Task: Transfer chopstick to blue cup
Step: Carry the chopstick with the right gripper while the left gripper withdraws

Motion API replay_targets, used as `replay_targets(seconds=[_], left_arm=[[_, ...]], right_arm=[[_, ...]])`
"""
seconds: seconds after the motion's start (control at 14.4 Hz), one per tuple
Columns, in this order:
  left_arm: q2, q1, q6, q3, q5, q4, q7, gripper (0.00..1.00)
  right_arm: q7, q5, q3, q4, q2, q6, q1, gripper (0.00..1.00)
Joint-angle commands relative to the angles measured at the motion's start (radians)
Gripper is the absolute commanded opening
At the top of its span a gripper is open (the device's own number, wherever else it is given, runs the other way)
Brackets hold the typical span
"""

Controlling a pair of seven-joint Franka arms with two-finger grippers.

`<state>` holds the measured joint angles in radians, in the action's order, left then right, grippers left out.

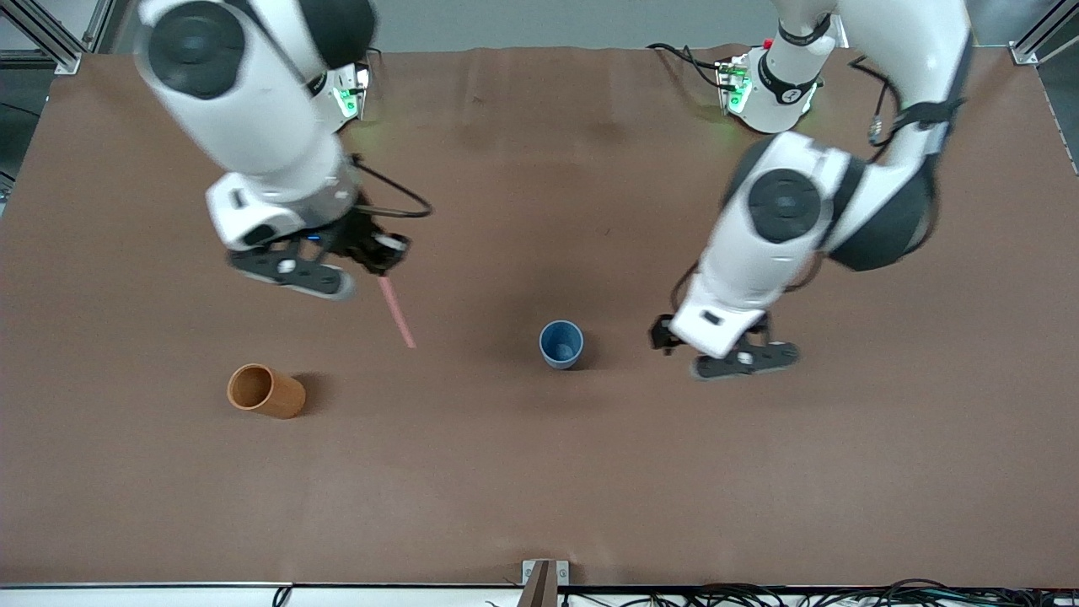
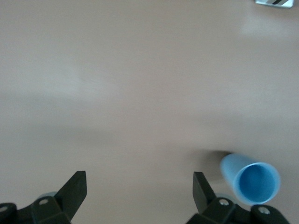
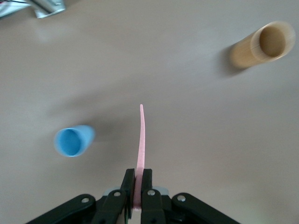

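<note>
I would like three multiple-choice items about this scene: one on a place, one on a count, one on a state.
1. Where is the chopstick?
A. inside the blue cup
B. held by the right gripper
C. lying on the table

2. How many cups stand on the table?
A. one
B. two
C. three

3. What state is the left gripper in?
A. open, empty
B. shut on the blue cup
C. shut on the chopstick

Answers:
1 B: the right gripper pinches its end, in the air.
2 B: the blue cup and the orange-brown cup.
3 A: the left gripper shows spread fingers with nothing between, beside the blue cup.
</note>
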<state>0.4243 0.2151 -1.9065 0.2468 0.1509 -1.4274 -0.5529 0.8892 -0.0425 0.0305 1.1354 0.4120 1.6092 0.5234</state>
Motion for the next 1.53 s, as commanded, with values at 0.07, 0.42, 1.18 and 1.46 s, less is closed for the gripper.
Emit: replay_targets(seconds=[0.07, 0.42, 1.18, 1.46], left_arm=[[-0.123, 0.006, 0.113, -0.151, -0.125, -0.027, 0.34, 1.0], [-0.307, -0.048, 0.295, -0.225, -0.183, -0.027, 0.564, 1.0], [-0.386, -0.053, 0.371, -0.228, -0.192, -0.005, 0.55, 1.0], [-0.387, -0.053, 0.379, -0.23, -0.194, -0.007, 0.55, 1.0]], right_arm=[[0.131, -0.068, -0.004, -0.068, 0.103, 0.096, 0.069, 0.01], [0.157, -0.108, 0.042, -0.106, 0.2, 0.195, 0.09, 0.02], [0.163, -0.108, 0.04, -0.069, 0.235, 0.199, 0.119, 0.07], [0.172, -0.108, 0.04, -0.062, 0.264, 0.202, 0.119, 0.1]])
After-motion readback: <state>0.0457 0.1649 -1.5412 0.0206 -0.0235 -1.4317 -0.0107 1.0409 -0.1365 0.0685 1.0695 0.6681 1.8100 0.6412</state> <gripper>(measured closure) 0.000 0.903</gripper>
